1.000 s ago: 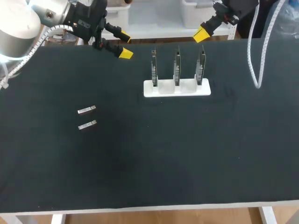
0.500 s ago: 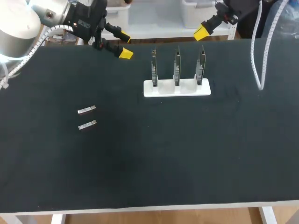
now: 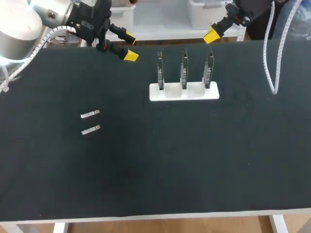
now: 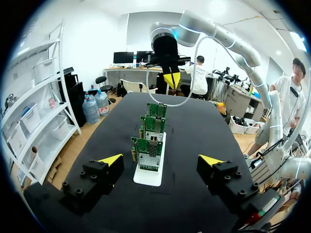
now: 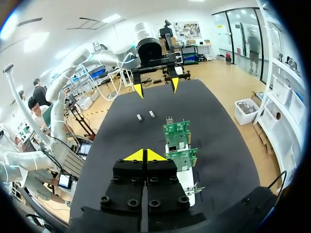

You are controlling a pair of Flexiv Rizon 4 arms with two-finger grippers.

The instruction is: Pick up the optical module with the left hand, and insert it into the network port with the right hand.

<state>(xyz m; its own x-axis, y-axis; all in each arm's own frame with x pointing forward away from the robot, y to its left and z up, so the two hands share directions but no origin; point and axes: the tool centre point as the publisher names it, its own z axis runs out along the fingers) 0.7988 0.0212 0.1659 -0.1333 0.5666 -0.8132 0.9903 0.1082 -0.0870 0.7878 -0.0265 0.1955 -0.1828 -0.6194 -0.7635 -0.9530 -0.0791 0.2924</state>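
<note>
Pose log:
- The left arm (image 3: 22, 26) enters from the far-left corner, wrist angled inward.
- The left gripper (image 3: 129, 46) is held up off the surface. Its fingers are spread wide, both yellow tips show, and nothing sits between them.
- The right arm (image 3: 252, 7) enters from the far-right corner. Only its wrist end shows in the head view.
- The right gripper (image 5: 145, 155) has its fingers pressed together, tips touching, and holds nothing.
- The two grippers are well apart and face each other.

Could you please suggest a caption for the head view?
Left end effector open, right end effector shut, both at the table's far edge; two optical modules lie left of the three-board stand.
</note>
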